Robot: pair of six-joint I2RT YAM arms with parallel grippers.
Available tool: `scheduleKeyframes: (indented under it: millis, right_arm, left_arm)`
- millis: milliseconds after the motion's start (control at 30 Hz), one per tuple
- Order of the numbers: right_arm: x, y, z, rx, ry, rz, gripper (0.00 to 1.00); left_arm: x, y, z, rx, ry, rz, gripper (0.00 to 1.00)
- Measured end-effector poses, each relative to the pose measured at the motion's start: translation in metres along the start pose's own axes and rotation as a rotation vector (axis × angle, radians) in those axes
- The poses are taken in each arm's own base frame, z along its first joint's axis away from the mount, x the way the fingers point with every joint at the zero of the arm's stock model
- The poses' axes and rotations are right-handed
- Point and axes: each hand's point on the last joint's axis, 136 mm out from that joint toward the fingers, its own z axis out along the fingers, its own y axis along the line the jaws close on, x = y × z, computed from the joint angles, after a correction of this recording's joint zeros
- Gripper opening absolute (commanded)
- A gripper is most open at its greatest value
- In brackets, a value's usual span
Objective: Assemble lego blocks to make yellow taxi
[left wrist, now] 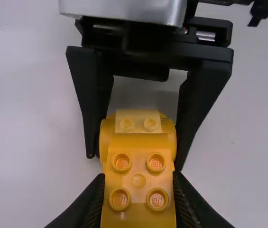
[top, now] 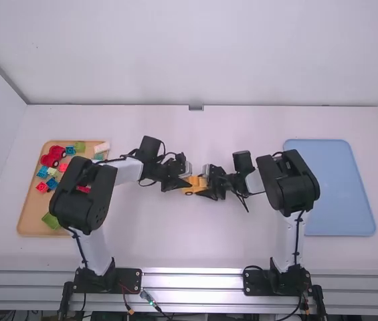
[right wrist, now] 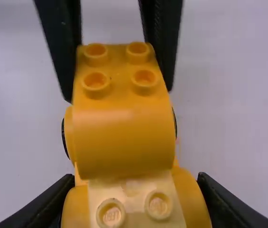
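Near the table's middle, my left gripper [top: 184, 182] and right gripper [top: 205, 184] face each other around yellow pieces [top: 192, 187]. In the left wrist view, my left gripper [left wrist: 138, 177] is shut on a curved yellow block [left wrist: 138, 180] with four studs. Against it is a yellow car base [left wrist: 105, 135] with rounded fenders. My right gripper [right wrist: 136, 177] is shut on that car base [right wrist: 190, 197], and the curved block [right wrist: 124, 137] sits at its far end, seemingly touching. Whether the studs are fully pressed in, I cannot tell. A dark wheel edge shows beside the base.
A wooden tray [top: 31, 221] at the left holds red, blue and green blocks, partly under the left arm. At the right lies a blue tray [top: 342, 194], partly behind the right arm. Bare white table [top: 195, 241] stretches between the arm bases.
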Motion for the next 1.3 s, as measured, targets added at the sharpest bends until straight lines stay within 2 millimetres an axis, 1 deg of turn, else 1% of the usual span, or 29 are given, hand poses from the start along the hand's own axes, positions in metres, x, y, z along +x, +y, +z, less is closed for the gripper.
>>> scheduleKeyframes:
  millis: [33, 67, 200, 267, 400, 500, 633, 667, 833, 1033, 1167, 1300]
  right_arm:
    - [0.0, -0.001, 0.0, 0.003, 0.002, 0.002, 0.58]
    - [0.001, -0.002, 0.0, 0.008, 0.007, 0.005, 0.61]
    - [0.001, -0.001, -0.001, 0.014, 0.034, 0.019, 0.64]
    - [0.0, 0.0, -0.001, 0.014, 0.045, 0.013, 0.67]
    - [0.004, 0.003, 0.001, 0.025, 0.098, 0.002, 0.76]
    - [0.0, 0.003, 0.005, 0.039, 0.128, -0.026, 0.79]
    - [-0.001, 0.004, 0.009, 0.039, 0.135, -0.042, 0.8]
    - [-0.002, 0.004, 0.009, 0.036, 0.132, -0.048, 0.8]
    - [-0.002, 0.005, 0.007, 0.026, 0.118, -0.063, 0.78]
    - [0.001, 0.003, -0.004, 0.021, 0.098, -0.072, 0.79]
    - [-0.003, 0.001, -0.012, 0.013, 0.045, -0.1, 0.79]
    - [0.001, 0.003, -0.011, -0.006, 0.027, -0.089, 0.79]
  left_arm:
    - [-0.001, 0.0, -0.002, -0.008, 0.003, 0.001, 0.06]
    - [-0.003, -0.001, -0.005, -0.019, 0.004, 0.005, 0.05]
    - [-0.014, 0.003, -0.013, -0.051, -0.006, 0.025, 0.05]
    - [-0.016, 0.003, -0.014, -0.055, -0.006, 0.028, 0.02]
    - [-0.015, 0.003, -0.014, -0.052, -0.004, 0.021, 0.02]
    - [-0.015, 0.003, -0.014, -0.053, -0.005, 0.022, 0.02]
    - [-0.017, 0.003, -0.013, -0.062, -0.031, 0.049, 0.03]
    - [-0.017, 0.0, -0.012, -0.059, -0.048, 0.058, 0.02]
    - [-0.019, 0.001, -0.01, -0.068, -0.078, 0.048, 0.02]
    - [-0.021, 0.002, -0.01, -0.07, -0.089, 0.037, 0.02]
    - [-0.021, 0.002, -0.01, -0.069, -0.089, 0.03, 0.02]
    - [-0.021, 0.001, -0.01, -0.069, -0.089, 0.028, 0.02]
